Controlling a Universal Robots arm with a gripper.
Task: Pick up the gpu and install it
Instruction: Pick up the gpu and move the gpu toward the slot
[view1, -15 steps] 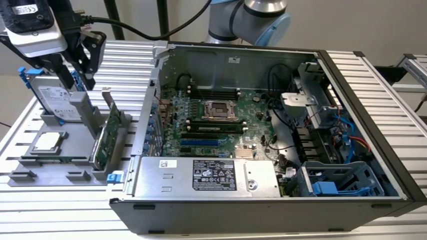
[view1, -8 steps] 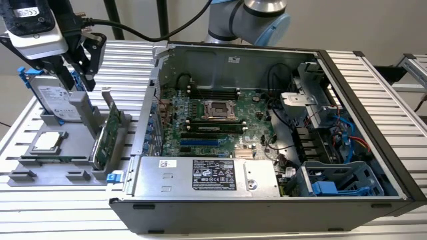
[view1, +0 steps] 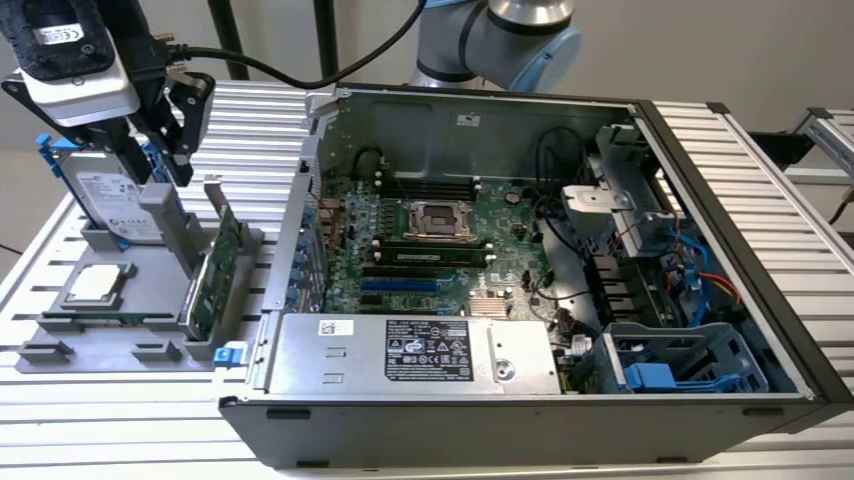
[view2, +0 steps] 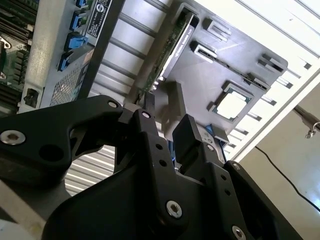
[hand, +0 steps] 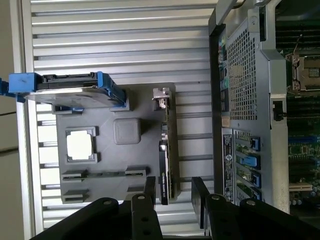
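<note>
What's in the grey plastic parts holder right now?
The thin green gpu card stands on edge, a silver hard drive with blue rails stands upright, a square silver processor chip lies flat. Its lower edge is hidden down in the grey holder.

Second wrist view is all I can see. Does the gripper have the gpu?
Observer: No. In the exterior view the gpu stands on edge in its grey holder, with the gripper above, apart from it.
Operator: Fingers open?
Observer: Yes. In the first wrist view the fingers stand apart, the card's end lined up with their gap.
Operator: Anything else standing there?
Observer: A hard drive with blue rails, upright behind the gripper in the exterior view.
</note>
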